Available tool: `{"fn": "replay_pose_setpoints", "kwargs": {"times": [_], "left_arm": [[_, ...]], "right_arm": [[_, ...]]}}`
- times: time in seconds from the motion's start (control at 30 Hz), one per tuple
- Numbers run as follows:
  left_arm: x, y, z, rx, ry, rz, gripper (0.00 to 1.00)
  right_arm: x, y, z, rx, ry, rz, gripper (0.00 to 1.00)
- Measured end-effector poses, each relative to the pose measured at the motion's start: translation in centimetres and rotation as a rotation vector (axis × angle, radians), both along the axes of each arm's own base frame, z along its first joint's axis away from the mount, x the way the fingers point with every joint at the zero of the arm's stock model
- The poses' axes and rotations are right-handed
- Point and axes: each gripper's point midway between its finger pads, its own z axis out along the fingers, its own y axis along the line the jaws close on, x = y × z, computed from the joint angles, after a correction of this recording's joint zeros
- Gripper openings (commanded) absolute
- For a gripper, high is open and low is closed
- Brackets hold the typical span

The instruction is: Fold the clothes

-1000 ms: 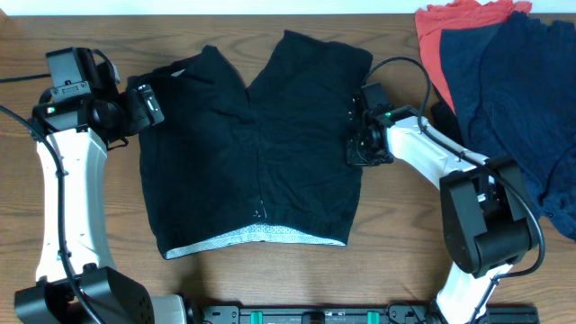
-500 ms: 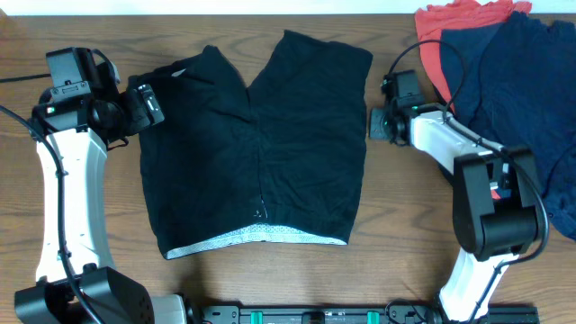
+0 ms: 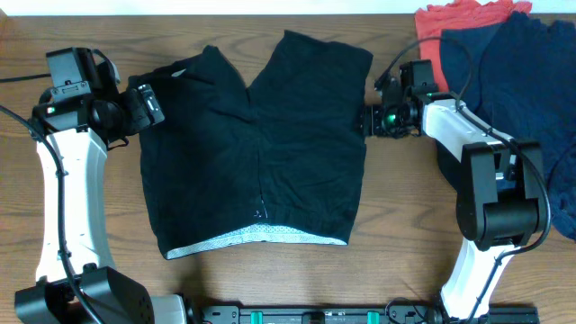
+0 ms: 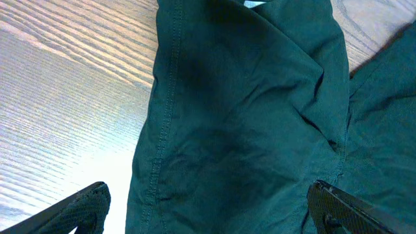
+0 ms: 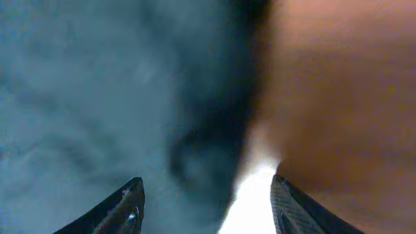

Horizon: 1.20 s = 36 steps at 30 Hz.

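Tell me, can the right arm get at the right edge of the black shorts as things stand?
Probably yes. The right hand hangs open just beside that edge of the black shorts, and nothing lies between them to block the way.

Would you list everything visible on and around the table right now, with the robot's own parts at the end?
shorts: one, black, spread flat mid-table
mesh lining: one strip, pale grey-white, along the shorts' near edge
navy garment: one, navy, heaped at the table's right side
coral-red garment: one, coral-red, far right corner, partly under the navy one
table: one, brown wood, under everything
rail: one, black with green parts, near table edge
left arm: one, white and black, left side
right arm: one, white and black, right side
left gripper: one, black, open over the shorts' left edge
right gripper: one, black, open at the shorts' right edge
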Motion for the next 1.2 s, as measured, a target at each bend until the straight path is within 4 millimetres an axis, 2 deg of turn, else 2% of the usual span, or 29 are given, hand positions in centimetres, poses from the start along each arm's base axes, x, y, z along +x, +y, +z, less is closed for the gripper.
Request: {"fn": "replay_pose_setpoints", "kwargs": {"times": [0.1, 0.17, 0.23, 0.33, 0.37, 0.5, 0.63, 0.73, 0.9, 1.0, 1.03, 1.1, 1.13, 1.17, 1.2], "left_arm": [[0.0, 0.0, 0.0, 0.000, 0.000, 0.000, 0.98], [0.0, 0.0, 0.0, 0.000, 0.000, 0.000, 0.98], [0.0, 0.0, 0.0, 0.001, 0.000, 0.000, 0.98], [0.0, 0.0, 0.0, 0.000, 0.000, 0.000, 0.98], [0.0, 0.0, 0.0, 0.001, 0.000, 0.000, 0.98], [0.0, 0.0, 0.0, 0.000, 0.000, 0.000, 0.98], [0.0, 0.0, 0.0, 0.001, 0.000, 0.000, 0.98], [0.0, 0.0, 0.0, 0.000, 0.000, 0.000, 0.98], [0.0, 0.0, 0.0, 0.000, 0.000, 0.000, 0.98], [0.0, 0.0, 0.0, 0.000, 0.000, 0.000, 0.98], [0.0, 0.0, 0.0, 0.000, 0.000, 0.000, 0.98], [0.0, 0.0, 0.0, 0.000, 0.001, 0.000, 0.98], [-0.1, 0.0, 0.0, 0.000, 0.003, 0.000, 0.98], [-0.1, 0.0, 0.0, -0.001, 0.004, 0.000, 0.98], [-0.1, 0.0, -0.1, -0.001, 0.005, 0.000, 0.98]], "right_arm": [[-2.3, 1.2, 0.0, 0.081, 0.101, 0.031, 0.54], [-3.5, 1.6, 0.1, 0.105, 0.146, 0.048, 0.47], [-4.2, 1.9, -0.2, 0.107, 0.170, 0.064, 0.34], [-4.7, 2.1, -0.8, 0.085, 0.190, 0.071, 0.09], [-4.7, 2.2, -1.0, 0.068, 0.189, 0.074, 0.04], [-4.2, 1.7, -1.5, 0.021, 0.177, 0.042, 0.01], [-1.9, 1.4, -1.4, 0.000, 0.084, 0.014, 0.01], [0.3, 0.3, -1.2, -0.033, -0.001, -0.019, 0.01], [4.6, -3.9, -0.6, -0.132, -0.187, -0.078, 0.01], [7.7, -6.4, 0.7, -0.189, -0.344, -0.097, 0.01], [8.9, -7.2, 1.4, -0.209, -0.414, -0.098, 0.06], [10.8, -8.0, 2.8, -0.238, -0.526, -0.100, 0.33], [11.7, -8.1, 3.6, -0.248, -0.580, -0.102, 0.52], [12.3, -8.1, 4.2, -0.252, -0.618, -0.102, 0.66], [12.7, -8.0, 4.7, -0.255, -0.647, -0.100, 0.76]]}}
